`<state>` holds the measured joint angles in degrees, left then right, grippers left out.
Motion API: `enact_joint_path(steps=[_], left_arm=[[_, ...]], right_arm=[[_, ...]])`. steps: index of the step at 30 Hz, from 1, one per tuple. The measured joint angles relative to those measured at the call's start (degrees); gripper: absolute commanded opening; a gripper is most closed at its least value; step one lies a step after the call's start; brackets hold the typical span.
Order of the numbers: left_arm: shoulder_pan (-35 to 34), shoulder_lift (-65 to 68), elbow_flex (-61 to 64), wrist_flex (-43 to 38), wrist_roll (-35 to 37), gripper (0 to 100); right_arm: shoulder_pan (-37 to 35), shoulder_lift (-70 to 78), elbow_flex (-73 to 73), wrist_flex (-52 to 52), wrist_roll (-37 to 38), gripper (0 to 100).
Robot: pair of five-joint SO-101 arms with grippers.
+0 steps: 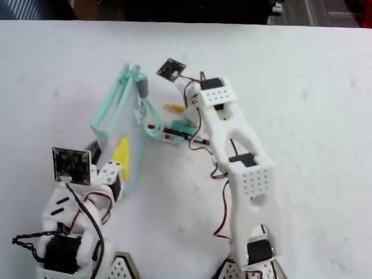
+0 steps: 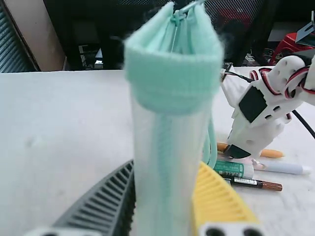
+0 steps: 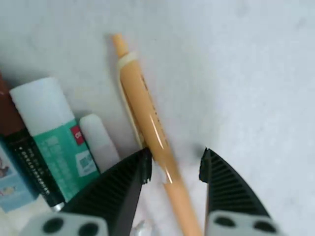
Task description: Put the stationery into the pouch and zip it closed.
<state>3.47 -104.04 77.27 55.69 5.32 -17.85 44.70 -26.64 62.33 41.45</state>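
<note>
Right gripper (image 3: pixel 174 164): I see jaws apart, straddling orange pen (image 3: pixel 147 118) lying on table (image 3: pixel 246 73) near green-labelled tube (image 3: pixel 54 132). Left gripper (image 2: pixel 162 196): clamped on mint pouch (image 2: pixel 172 73), held upright, close to pen and tube.

Right arm (image 1: pixel 232 125): white printed shells, dotted hole-grid panels, black servos, thin red and black wires (image 1: pixel 222 218) looping alongside, small black camera board (image 1: pixel 171 68) at wrist. Right gripper (image 3: pixel 174 164): two black ribbed fingers (image 3: pixel 118 191) on white bases with dark screw holes. Left arm (image 1: pixel 58 208): white shells, black servo, thick black cable (image 1: pixel 93 224). Left gripper (image 2: pixel 162 206): one grey ribbed finger, one yellow.
</note>
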Motion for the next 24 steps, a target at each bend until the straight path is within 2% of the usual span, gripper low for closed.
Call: enact_joint_path(steps=[4, 8, 10, 24], left_arm=[[0.00, 0.00, 0.00, 0.00, 0.00, 15], [0.00, 0.00, 0.00, 0.00, 0.00, 15], [0.00, 0.00, 0.00, 0.00, 0.00, 15], [0.00, 0.00, 0.00, 0.00, 0.00, 16]], right_arm=[[0.00, 1.76, -2.29, 0.97, 0.44, 14.2], [0.18, 3.69, -4.66, 1.76, 0.44, 0.7], [0.35, 4.92, -6.07, 1.76, 0.44, 3.5], [1.93, 6.86, -7.74, 2.64, -0.88, 1.6]])
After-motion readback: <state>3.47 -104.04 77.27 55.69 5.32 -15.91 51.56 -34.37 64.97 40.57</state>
